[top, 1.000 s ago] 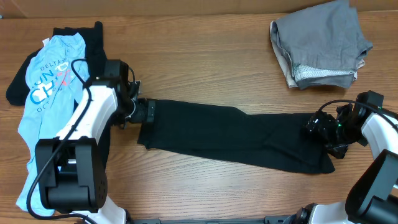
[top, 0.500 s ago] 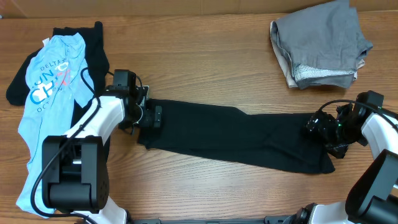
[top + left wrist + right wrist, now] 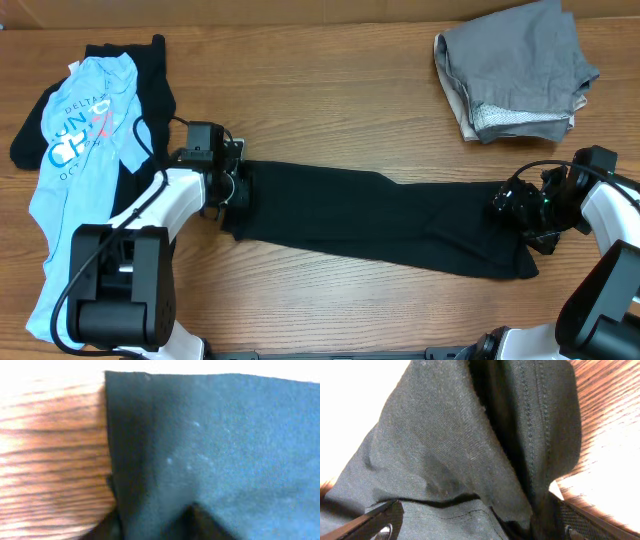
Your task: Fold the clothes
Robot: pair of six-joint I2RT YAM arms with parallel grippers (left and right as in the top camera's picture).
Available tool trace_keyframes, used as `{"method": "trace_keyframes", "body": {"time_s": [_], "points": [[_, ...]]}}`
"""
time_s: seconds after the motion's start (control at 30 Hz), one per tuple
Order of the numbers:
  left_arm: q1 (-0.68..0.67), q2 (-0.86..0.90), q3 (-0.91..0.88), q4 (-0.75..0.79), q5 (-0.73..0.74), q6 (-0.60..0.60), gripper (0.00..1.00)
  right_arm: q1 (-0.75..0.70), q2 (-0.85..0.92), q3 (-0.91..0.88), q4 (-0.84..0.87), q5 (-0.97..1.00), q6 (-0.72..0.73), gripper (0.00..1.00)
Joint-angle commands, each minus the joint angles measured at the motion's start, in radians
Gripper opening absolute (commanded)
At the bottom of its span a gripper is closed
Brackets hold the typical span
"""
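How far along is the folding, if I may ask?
Done: the black garment lies in a long strip. In hand: left gripper at its left end, right gripper at its right end, left fingers closing, right fingers wide around cloth. Left: folding it shorter, then the light blue T-shirt and black piece.

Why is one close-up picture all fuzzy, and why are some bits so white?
Left wrist view: the black cloth sits too close, so it looks fuzzy, and the wooden table beside it glares pale. Right wrist view: sharper, stitching shows, but the upper left corner is burnt white. Overhead view: evenly lit and clear.
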Motion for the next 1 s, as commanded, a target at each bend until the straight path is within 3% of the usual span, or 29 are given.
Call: {"method": "trace_keyframes", "body": {"time_s": [0.0,0.17,0.4,0.57,0.63,0.67,0.7,0.73,0.8,0.83,0.87,0.97], "points": [[-0.008,0.037,-0.048,-0.018,0.014,-0.015,0.04,-0.001,0.002,0.018,0.002,-0.006,-0.005,1.0],[0.018,0.035,-0.022,-0.049,0.002,-0.04,0.04,-0.001,0.002,0.019,0.0,-0.006,-0.006,1.0],[0.148,0.035,0.178,-0.28,-0.071,-0.038,0.04,-0.001,-0.005,0.061,-0.067,-0.082,-0.08,1.0],[0.208,0.035,0.335,-0.403,-0.086,0.031,0.04,0.023,-0.016,0.124,-0.119,-0.104,-0.084,1.0],[0.214,0.035,0.388,-0.442,-0.112,0.05,0.04,0.046,-0.018,0.144,-0.13,-0.12,-0.084,0.95],[0.214,0.035,0.409,-0.459,-0.124,0.056,0.04,0.06,-0.018,0.147,-0.128,-0.133,-0.084,0.91],[0.214,0.035,0.428,-0.475,-0.127,0.062,0.04,0.078,-0.018,0.147,-0.125,-0.148,-0.084,0.8],[0.214,0.035,0.445,-0.488,-0.126,0.066,0.04,0.098,-0.018,0.147,-0.122,-0.16,-0.084,0.66],[0.208,0.035,0.467,-0.504,-0.126,0.069,0.04,0.153,-0.018,0.147,-0.121,-0.163,-0.083,0.26],[0.204,0.035,0.474,-0.508,-0.126,0.076,0.04,0.177,-0.018,0.146,-0.121,-0.163,-0.083,0.14],[0.198,0.035,0.48,-0.513,-0.126,0.077,0.04,0.212,-0.018,0.142,-0.114,-0.163,-0.08,0.06],[0.176,0.035,0.488,-0.526,-0.127,0.083,0.04,0.302,-0.017,0.111,-0.075,-0.16,-0.049,0.04]]}}
